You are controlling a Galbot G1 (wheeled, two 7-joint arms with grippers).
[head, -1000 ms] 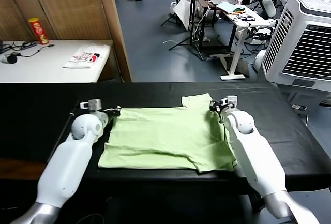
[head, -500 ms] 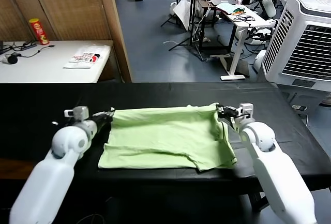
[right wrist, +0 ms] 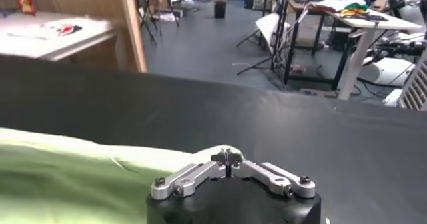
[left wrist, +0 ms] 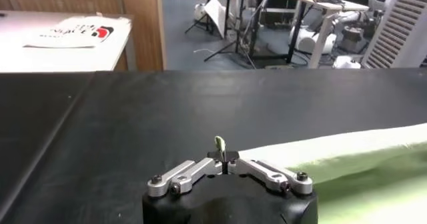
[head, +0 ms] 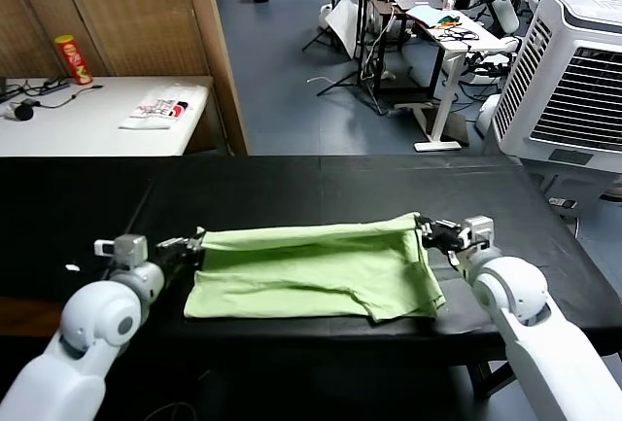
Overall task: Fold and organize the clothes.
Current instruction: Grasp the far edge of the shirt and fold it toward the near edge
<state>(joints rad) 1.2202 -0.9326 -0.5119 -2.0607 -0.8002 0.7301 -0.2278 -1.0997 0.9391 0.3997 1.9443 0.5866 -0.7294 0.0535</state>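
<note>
1. We see the light-green shirt (head: 311, 270) on the black worktop (head: 292, 183), its far edge lifted between both grippers and folded toward the near side.
2. Left gripper (head: 191, 243) is pinching the shirt's far left corner.
3. Right gripper (head: 425, 229) is pinching the far right corner.
4. White folded item (head: 160, 108) and red can (head: 72, 57) sit on the white table behind.

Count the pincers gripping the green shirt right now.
2. The left pincer is shut on the shirt at its far left corner; the right pincer is shut on its far right corner. Both hold that edge above the black table.
</note>
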